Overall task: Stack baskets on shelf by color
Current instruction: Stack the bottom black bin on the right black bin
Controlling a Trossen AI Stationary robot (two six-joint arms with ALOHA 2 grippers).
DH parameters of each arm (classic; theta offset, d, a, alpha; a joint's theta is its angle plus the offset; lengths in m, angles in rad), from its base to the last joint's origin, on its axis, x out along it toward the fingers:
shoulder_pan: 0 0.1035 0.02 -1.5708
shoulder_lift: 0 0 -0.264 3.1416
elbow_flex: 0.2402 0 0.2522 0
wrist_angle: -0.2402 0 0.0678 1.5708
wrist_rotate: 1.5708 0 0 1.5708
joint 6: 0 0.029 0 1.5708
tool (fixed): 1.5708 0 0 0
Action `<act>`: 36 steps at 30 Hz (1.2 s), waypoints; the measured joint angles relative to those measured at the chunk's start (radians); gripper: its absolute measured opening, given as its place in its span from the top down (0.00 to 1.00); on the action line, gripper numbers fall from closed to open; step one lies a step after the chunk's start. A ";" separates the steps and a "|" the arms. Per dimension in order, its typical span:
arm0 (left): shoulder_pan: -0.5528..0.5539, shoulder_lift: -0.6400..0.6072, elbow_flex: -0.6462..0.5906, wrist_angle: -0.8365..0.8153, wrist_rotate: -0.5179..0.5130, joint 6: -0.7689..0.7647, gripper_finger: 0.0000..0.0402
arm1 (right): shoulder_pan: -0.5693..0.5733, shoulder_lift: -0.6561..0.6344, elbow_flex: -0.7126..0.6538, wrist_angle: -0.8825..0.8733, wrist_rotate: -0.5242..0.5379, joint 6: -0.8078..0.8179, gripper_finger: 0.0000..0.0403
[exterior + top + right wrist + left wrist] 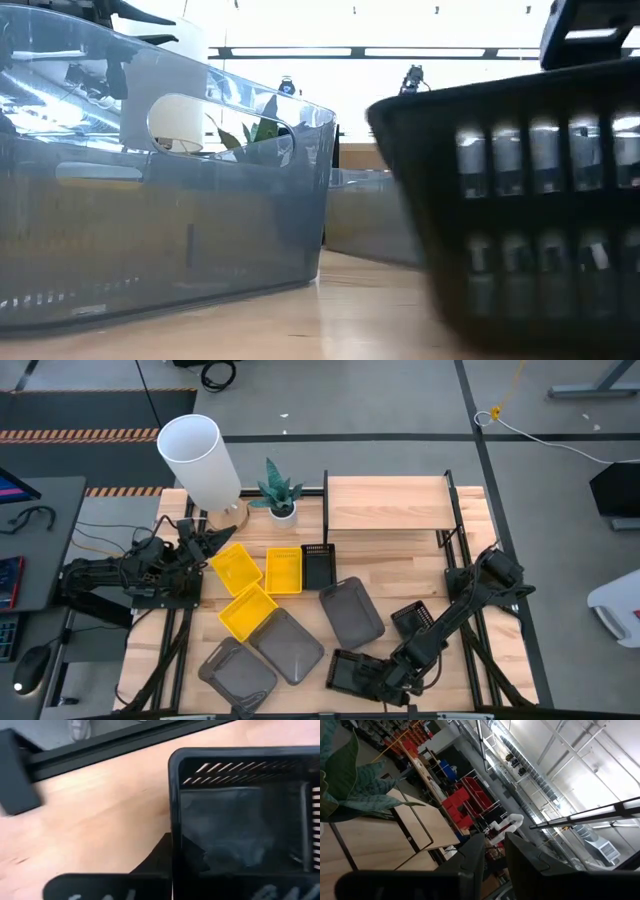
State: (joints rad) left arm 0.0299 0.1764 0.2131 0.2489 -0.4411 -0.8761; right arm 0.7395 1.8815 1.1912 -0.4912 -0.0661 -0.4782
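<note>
While the overhead camera looked straight down, the left gripper [215, 542] hung near the table's left edge, beside the white cylinder [200, 458] and just short of the nearest yellow basket [236, 567]. Two more yellow baskets [283, 570] [247, 611] lay close by, and an upright black mesh basket [318, 566] stood touching one of them. Three grey baskets [351, 612] [287, 645] [236, 671] spread toward the front edge. The shelf [386, 503] stood at the back right, bare, with a small potted plant [278, 490] to its left. The right gripper [385, 675] reached down at the front, at the rim of a black basket [352, 670]; another black basket [410, 618] sat just behind the arm.

From table height, a grey basket [160, 200] filled the left and a black mesh basket [520, 200] filled the right, the grey one resting on the wood, the black one moving in the right gripper's hold.

Through the left wrist camera, the left gripper's fingers [472, 862] stood a narrow gap apart with nothing between them, pointing past the plant's leaves [350, 780] and the shelf board [417, 827].

Through the right wrist camera, the right gripper [172, 865] was closed over the near wall of the black basket [240, 820], one finger outside the rim, the basket moving along with the gripper.
</note>
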 joint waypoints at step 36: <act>0.000 0.000 0.000 -0.015 -0.018 -0.107 0.81 | 0.092 -0.534 -0.012 -0.744 0.187 0.906 0.99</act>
State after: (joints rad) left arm 0.0296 0.1764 0.2131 0.2342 -0.4591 -0.9833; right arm 0.8314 1.3471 1.1788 -1.2349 0.1209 0.4277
